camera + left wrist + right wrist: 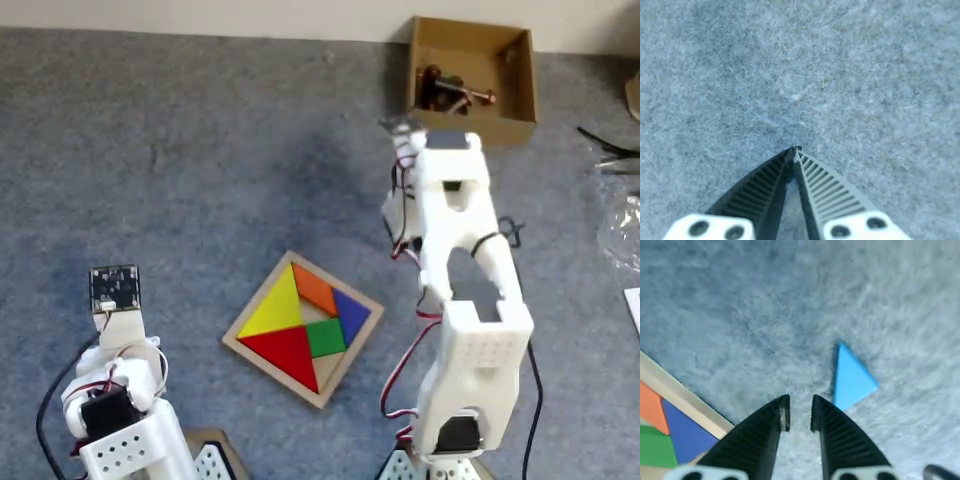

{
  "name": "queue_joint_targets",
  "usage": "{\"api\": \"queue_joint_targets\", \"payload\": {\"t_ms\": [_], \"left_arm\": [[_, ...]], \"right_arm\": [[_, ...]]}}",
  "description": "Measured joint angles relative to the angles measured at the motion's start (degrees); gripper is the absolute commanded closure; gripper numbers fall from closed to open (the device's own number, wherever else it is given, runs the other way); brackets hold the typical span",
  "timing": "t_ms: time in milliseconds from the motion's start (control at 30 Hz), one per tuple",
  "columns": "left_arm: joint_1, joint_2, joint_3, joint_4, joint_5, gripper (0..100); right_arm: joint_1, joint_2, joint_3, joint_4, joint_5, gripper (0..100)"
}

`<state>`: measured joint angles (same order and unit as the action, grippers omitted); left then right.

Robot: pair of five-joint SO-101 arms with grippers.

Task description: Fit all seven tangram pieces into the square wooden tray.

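Observation:
The square wooden tray [236,336] lies mid-table, turned like a diamond. It holds yellow [275,308], orange [315,288], blue [352,313], green [326,337] and red [288,352] pieces, with bare wood beside the green one. A light blue triangle [850,378] lies on the carpet just beyond one finger of my right gripper [800,416], which is open by a narrow gap with nothing in it. A corner of the tray [687,399] shows beside that gripper. My left gripper [795,150] is shut and empty over bare carpet. The left arm [115,350] sits at the table's near left.
The right arm [455,210] stretches along the table right of the tray. A cardboard box [522,95] with small odds and ends stands at the far right. Cables and a plastic bag [620,230] lie at the right edge. Grey carpet covers the table.

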<state>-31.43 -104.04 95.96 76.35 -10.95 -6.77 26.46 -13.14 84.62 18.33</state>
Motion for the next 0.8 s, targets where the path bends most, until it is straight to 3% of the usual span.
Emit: {"api": "queue_joint_targets", "payload": {"t_ms": [800], "left_arm": [[0.0, 0.0, 0.0, 0.0, 0.0, 99]], "right_arm": [[6.0, 5.0, -0.2, -6.2, -0.5, 91.4]]}}
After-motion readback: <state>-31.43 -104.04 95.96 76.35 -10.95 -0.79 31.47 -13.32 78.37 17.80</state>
